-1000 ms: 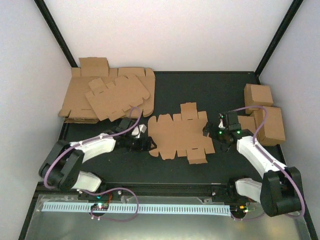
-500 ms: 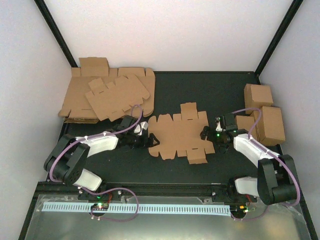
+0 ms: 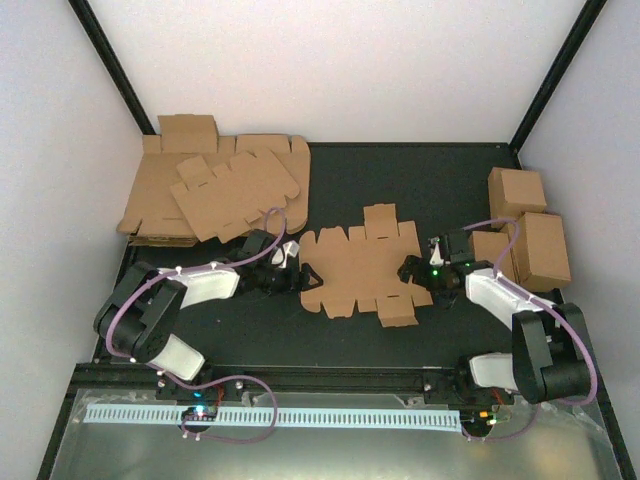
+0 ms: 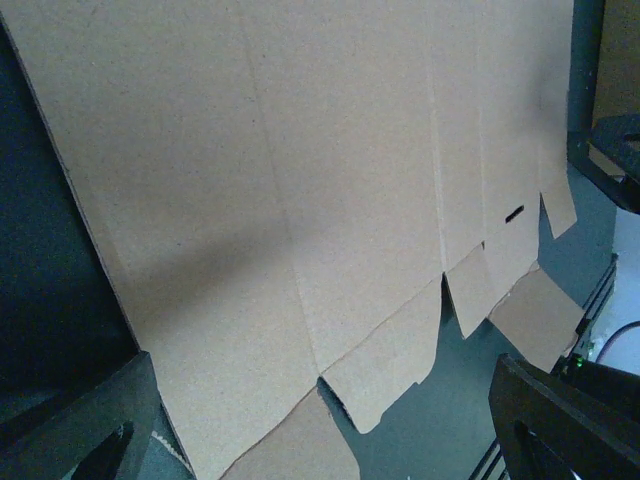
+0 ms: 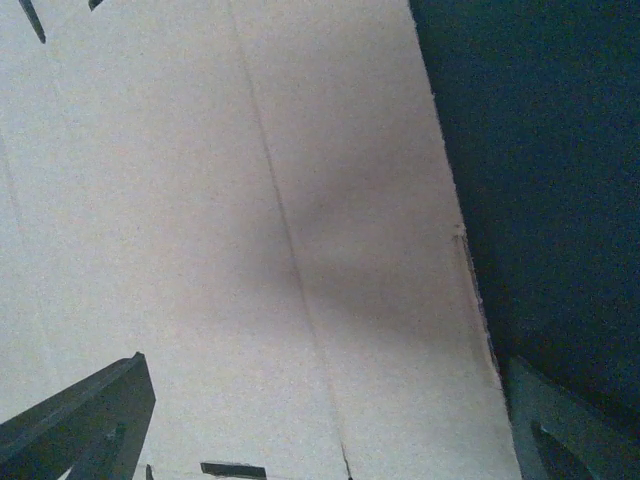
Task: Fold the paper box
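The paper box (image 3: 360,268) lies flat and unfolded on the black table, mid-table. My left gripper (image 3: 298,281) is at its left edge, jaws open. In the left wrist view the cardboard (image 4: 300,200) fills the frame beyond the gripper (image 4: 330,440), with one dark finger (image 4: 90,430) at each lower corner. My right gripper (image 3: 412,270) is at the box's right edge, jaws open. In the right wrist view the cardboard (image 5: 250,220) spans the space ahead of the gripper (image 5: 325,445), whose fingers (image 5: 90,425) are wide apart. Neither gripper holds anything.
A thick heap of brown cardboard blanks (image 3: 215,190) lies at the back left. Folded brown boxes (image 3: 530,235) stand by the right wall, just behind the right arm. White walls close the left, back and right sides. A metal tray (image 3: 330,450) runs along the front.
Both grippers have closed in on the flat box: the left moved right and back to its left edge, the right moved left to its right edge. The box has barely shifted.
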Robot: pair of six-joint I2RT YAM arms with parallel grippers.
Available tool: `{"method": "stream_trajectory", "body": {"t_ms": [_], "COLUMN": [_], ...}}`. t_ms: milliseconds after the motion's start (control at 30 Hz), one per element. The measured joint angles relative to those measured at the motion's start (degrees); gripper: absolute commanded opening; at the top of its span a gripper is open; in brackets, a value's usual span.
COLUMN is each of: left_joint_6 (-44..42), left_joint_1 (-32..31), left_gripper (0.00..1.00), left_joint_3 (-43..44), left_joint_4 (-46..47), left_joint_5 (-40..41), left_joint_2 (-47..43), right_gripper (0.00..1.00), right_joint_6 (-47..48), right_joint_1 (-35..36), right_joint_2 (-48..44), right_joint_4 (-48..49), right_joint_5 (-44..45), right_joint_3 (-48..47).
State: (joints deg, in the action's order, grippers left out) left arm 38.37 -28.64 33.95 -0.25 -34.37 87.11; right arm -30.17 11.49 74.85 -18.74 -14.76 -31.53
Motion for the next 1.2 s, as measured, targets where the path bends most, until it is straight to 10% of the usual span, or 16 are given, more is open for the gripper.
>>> {"method": "stream_trajectory", "body": {"t_ms": [1200], "left_joint_6": [0.8], "left_joint_1": [0.0], "left_gripper": [0.83], "left_joint_3": [-0.7], "left_joint_4": [-1.7], "left_joint_5": [2.0], "left_joint_2": [-7.8], "right_gripper": [0.92], "right_joint_6": [1.8], "right_joint_1": [-0.3], "right_joint_2": [-5.6], "right_joint_4": [-2.7], "right_joint_5": [-3.6], "right_joint_3": [0.8]}}
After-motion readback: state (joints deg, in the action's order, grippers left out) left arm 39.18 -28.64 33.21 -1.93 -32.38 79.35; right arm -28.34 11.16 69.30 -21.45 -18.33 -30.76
